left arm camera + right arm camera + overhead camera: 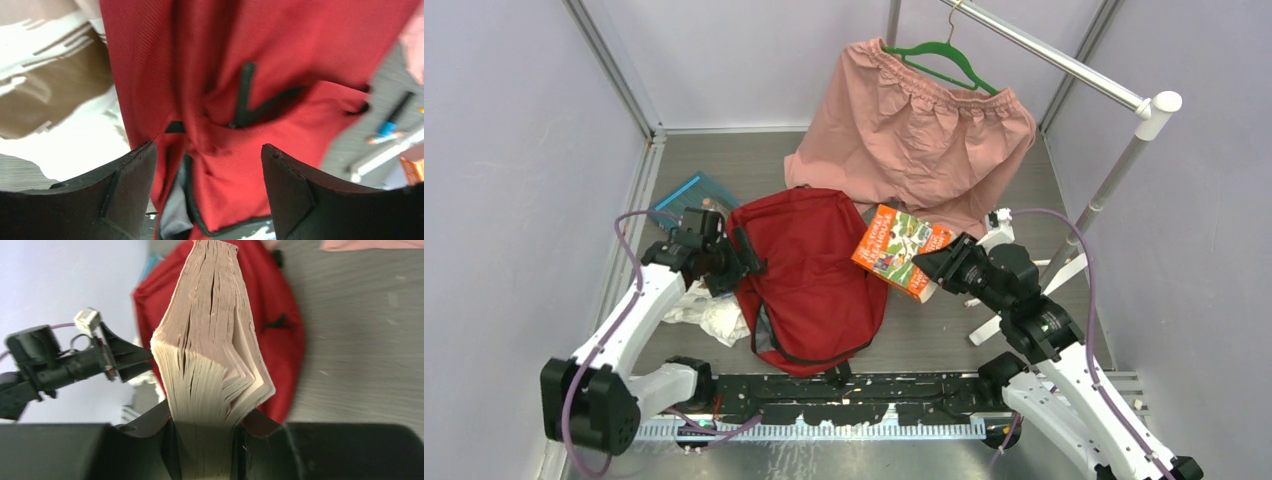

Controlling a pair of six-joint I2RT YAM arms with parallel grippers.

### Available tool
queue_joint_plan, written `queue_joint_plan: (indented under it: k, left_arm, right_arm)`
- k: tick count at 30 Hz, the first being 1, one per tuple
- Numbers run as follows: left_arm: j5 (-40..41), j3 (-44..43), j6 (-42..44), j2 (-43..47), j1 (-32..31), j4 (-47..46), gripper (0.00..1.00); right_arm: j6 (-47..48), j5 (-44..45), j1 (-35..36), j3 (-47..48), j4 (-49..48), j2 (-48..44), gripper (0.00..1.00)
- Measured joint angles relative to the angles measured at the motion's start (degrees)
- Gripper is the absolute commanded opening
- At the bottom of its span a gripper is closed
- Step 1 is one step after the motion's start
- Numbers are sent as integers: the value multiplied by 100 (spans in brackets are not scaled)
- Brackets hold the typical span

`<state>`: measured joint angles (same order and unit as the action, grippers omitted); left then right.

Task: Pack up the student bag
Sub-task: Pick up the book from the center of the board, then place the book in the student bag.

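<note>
The red student bag [809,280] lies flat mid-table, its zipper partly open at the near left with grey lining showing [172,215]. My left gripper [746,262] is open at the bag's left edge, its jaws standing either side of the red fabric [235,165] without gripping it. My right gripper [931,268] is shut on an orange paperback book [900,249] and holds it above the table beside the bag's right edge. In the right wrist view the book's page block [215,355] stands between my fingers with the bag [280,315] behind it.
Pink shorts [914,130] hang on a green hanger [944,55] from a white rail [1114,150] at the back right. A teal book [690,195] lies at the back left. A crumpled white plastic bag [709,312] lies beside the bag's left edge.
</note>
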<state>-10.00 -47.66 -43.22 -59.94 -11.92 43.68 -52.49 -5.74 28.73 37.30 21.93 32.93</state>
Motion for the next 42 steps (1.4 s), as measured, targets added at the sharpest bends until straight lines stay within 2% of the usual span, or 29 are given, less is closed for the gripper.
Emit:
queue_joint_plan:
  k: [3,6,13,18,23,25,33,39,42]
  left_arm:
    - [352,190,92,-442,0,-111,68]
    - [702,214,184,-531,-2,-131,67]
    - [1346,326,321,479,0,-92,62]
    - [1001,638,302,973,0,-275,56]
    - [533,874,280,1016,-262,-490,60]
    - [457,872,345,1019,-651,-577,64]
    - [612,481,1069,901,-3265,-354,76]
    - [1598,-326,1674,-24,-5285,-52,82]
    - [1818,-321,1873,-466,-5908,-74,82]
  right_arm:
    - [348,374,2,203,756,-15,1]
    - [595,621,2,258,1263,13,1]
    - [732,713,2,258,1604,162,1]
    - [730,625,2,258,1495,376,1]
    - [726,533,2,258,1412,422,1]
    - [713,516,2,258,1390,422,1]
    - [691,522,2,258,1370,417,1]
    - [691,522,2,258,1368,420,1]
    - [693,595,2,267,1375,420,1]
